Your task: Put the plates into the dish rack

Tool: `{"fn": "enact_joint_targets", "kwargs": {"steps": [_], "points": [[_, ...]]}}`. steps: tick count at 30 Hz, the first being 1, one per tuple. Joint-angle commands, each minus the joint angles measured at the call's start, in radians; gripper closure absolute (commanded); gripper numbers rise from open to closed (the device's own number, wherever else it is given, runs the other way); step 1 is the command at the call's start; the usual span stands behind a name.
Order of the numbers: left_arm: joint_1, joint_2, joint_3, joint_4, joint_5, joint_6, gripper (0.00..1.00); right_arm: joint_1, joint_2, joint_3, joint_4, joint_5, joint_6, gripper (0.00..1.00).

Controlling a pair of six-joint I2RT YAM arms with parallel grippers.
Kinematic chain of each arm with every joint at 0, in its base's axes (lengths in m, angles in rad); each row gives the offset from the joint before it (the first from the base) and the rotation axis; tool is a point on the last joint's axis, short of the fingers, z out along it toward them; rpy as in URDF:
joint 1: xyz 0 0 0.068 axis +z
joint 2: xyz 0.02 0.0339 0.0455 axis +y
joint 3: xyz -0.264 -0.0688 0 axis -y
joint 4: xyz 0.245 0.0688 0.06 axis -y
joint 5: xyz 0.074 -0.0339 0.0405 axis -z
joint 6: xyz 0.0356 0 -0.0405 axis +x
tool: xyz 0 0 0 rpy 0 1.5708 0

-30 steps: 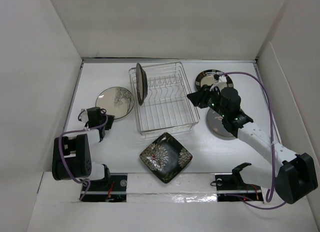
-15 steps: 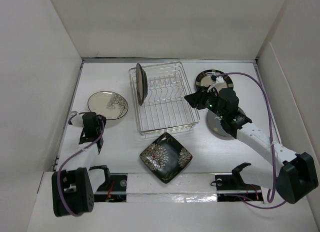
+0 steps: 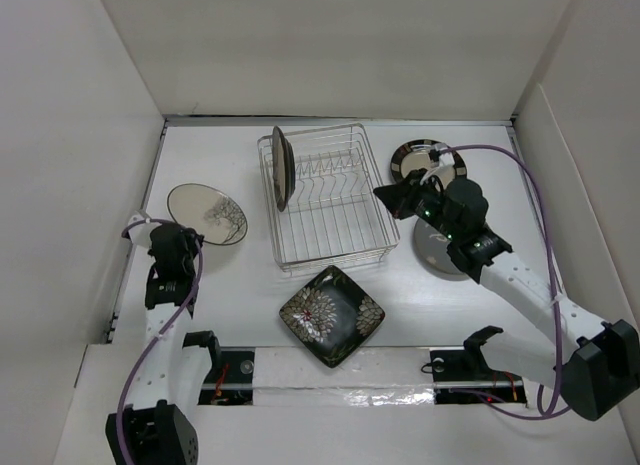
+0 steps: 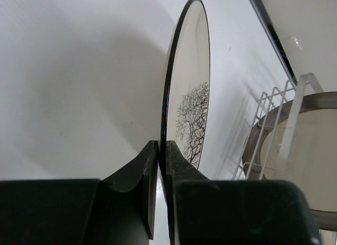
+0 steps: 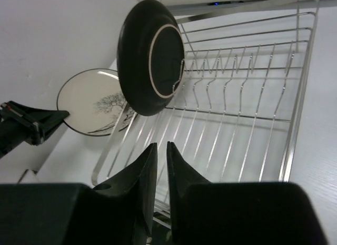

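L gripper (image 4: 163,150) clamped on rim of cream branch-pattern plate (image 3: 207,212), tilted up near tabletop's (image 3: 240,285) left edge. Dish rack (image 3: 335,260) mid-back, 1 dark plate (image 3: 282,167) upright at its left end. Black sq plate (image 3: 331,315) by front edge. R gripper (image 3: 385,197) at rack's right rim, jaws barely apart, empty. Grey plate (image 3: 428,247) under R arm (image 3: 510,280).
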Motion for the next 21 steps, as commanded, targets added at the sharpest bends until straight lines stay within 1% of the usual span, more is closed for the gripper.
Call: {"fn": "enact_joint_targets", "kwargs": {"steps": [1,5,7,9,10,13,16,21], "points": [[0.007,-0.077,0.133,0.067,0.001,0.052,1.0,0.021,-0.005,0.054,0.08,-0.096,-0.005,1.0],[0.007,-0.1,0.179,0.047,0.004,0.085,1.0,0.042,0.031,0.067,0.158,-0.211,0.042,1.0],[0.007,-0.101,0.197,0.046,0.009,0.096,1.0,0.056,0.053,0.077,0.198,-0.245,0.079,0.78],[0.007,-0.103,0.217,0.047,0.021,0.101,1.0,0.087,0.073,0.103,0.207,-0.263,0.087,0.54],[0.007,-0.107,0.225,0.053,0.029,0.104,1.0,0.1,0.093,0.114,0.204,-0.266,0.09,0.34],[0.007,-0.129,0.26,0.059,0.066,0.107,1.0,0.15,0.133,0.159,0.212,-0.26,0.096,0.16],[0.007,-0.143,0.307,0.049,0.096,0.115,1.0,0.191,0.208,0.221,0.235,-0.274,0.122,0.11],[-0.002,-0.144,0.39,0.026,0.132,0.128,1.0,0.248,0.367,0.35,0.249,-0.272,0.193,0.1]]}}
